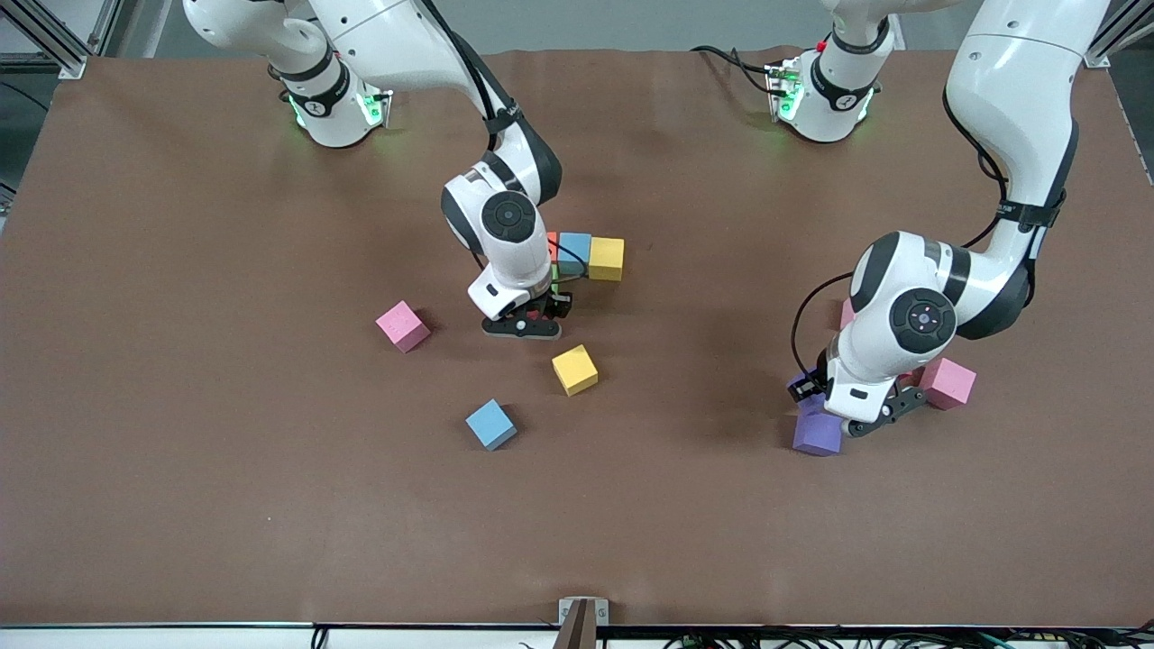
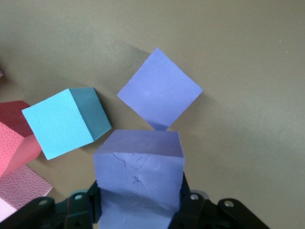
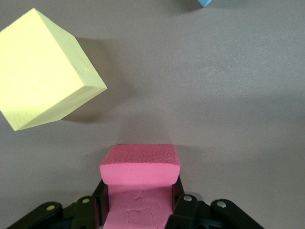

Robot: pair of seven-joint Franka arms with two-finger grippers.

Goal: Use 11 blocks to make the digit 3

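Observation:
An orange block point(image 1: 551, 243), a blue block point(image 1: 574, 252) and a yellow block point(image 1: 606, 259) touch in a row mid-table, with a green block point(image 1: 555, 273) against the orange end. My right gripper point(image 1: 538, 315) point(image 3: 139, 200) is shut on a red block point(image 3: 139, 171) low beside the green one. A loose yellow block point(image 1: 574, 370) point(image 3: 43, 95) and a loose blue block point(image 1: 491, 424) lie nearer the camera. My left gripper point(image 1: 810, 397) point(image 2: 138, 205) is shut on a purple block point(image 2: 138, 176) beside another purple block point(image 1: 818, 433) point(image 2: 159, 90). A blue block point(image 2: 66, 121) and a red block point(image 2: 14, 114) lie by it.
A pink cube point(image 1: 403, 325) lies toward the right arm's end of the table. Two more pink cubes point(image 1: 947, 382) point(image 1: 847, 311) lie around the left arm's hand, one mostly hidden by it. The brown table mat point(image 1: 225, 496) runs wide around everything.

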